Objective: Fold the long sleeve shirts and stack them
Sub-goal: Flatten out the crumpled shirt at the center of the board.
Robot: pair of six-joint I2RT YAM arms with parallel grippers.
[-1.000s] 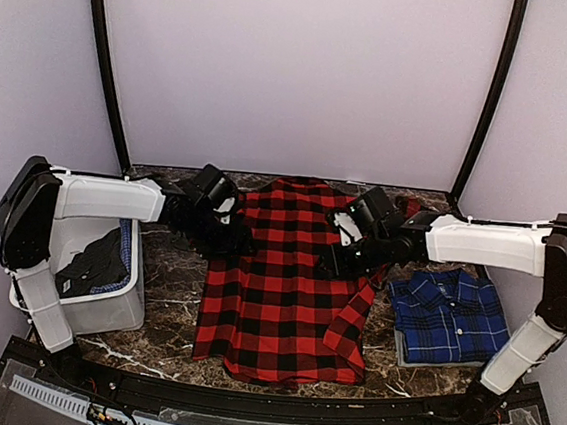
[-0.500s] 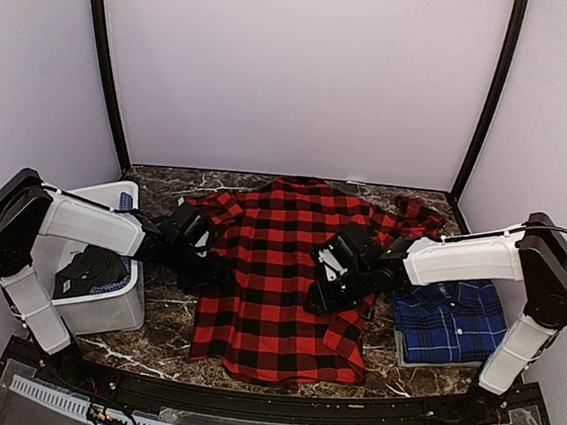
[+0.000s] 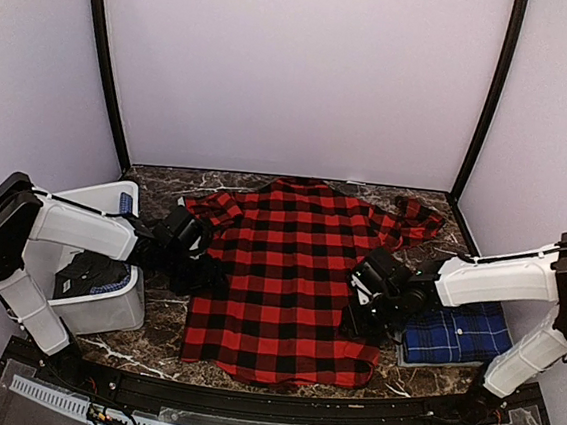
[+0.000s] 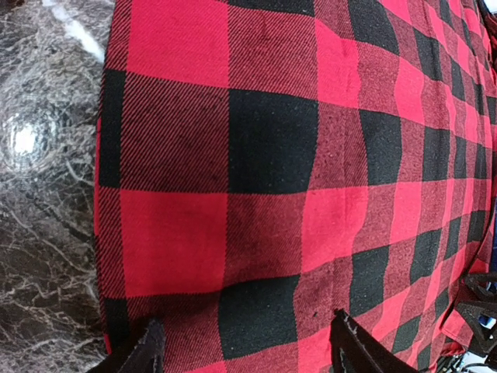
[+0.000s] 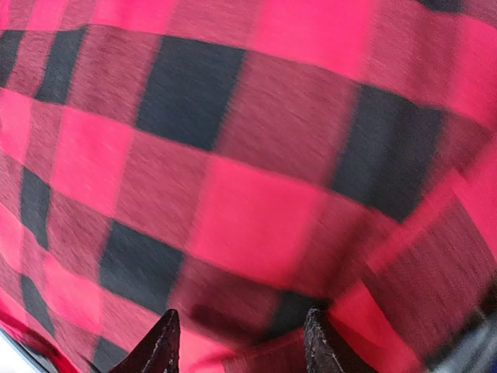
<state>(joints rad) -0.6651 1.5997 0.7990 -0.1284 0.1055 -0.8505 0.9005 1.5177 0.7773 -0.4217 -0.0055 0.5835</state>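
Note:
The red-and-black checked long sleeve shirt [image 3: 283, 273] lies spread flat in the middle of the table, collar to the back and sleeves out at the top corners. My left gripper [image 3: 203, 270] hovers low over its left edge, open, with only cloth [image 4: 264, 179] under the fingertips [image 4: 149, 351]. My right gripper [image 3: 360, 302] is over the shirt's right edge, also open above the blurred cloth [image 5: 256, 202]. The blue plaid shirt [image 3: 458, 332] lies folded at the right, partly hidden by the right arm.
A white bin [image 3: 119, 302] with dark clothes stands at the left beside the left arm. Bare marble table [image 4: 46, 171] shows just left of the red shirt's edge. The blue shirt rests on a grey board at the table's right side.
Both grippers have moved from the shirt's shoulders toward the near side along its edges. The sleeves show now, and the shirt's lower body lies wider and flatter.

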